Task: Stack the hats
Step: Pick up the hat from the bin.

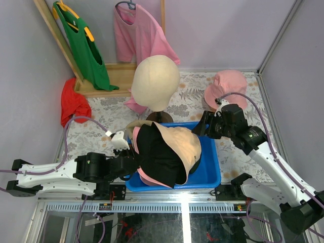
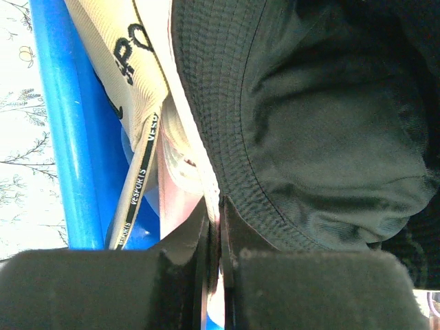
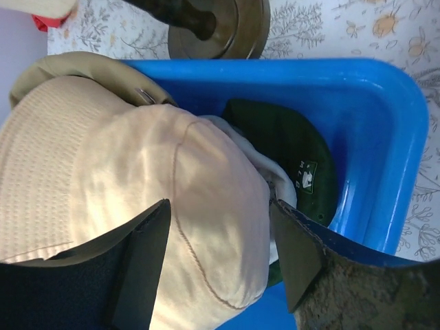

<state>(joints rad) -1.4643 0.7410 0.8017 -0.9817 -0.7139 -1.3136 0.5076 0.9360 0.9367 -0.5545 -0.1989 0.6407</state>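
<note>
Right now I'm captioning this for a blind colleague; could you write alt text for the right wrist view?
The open right gripper hovers over a tan cap lying in a blue bin. A dark green cap peeks out beneath it, and a round metal stand base sits on the floral tablecloth beyond the bin.

Several hats, two hanging shirts, one mannequin head, one blue bin.

Floral surface bearing a blue bin, a mannequin stand, a pink hat far right, a red cloth far left.
</note>
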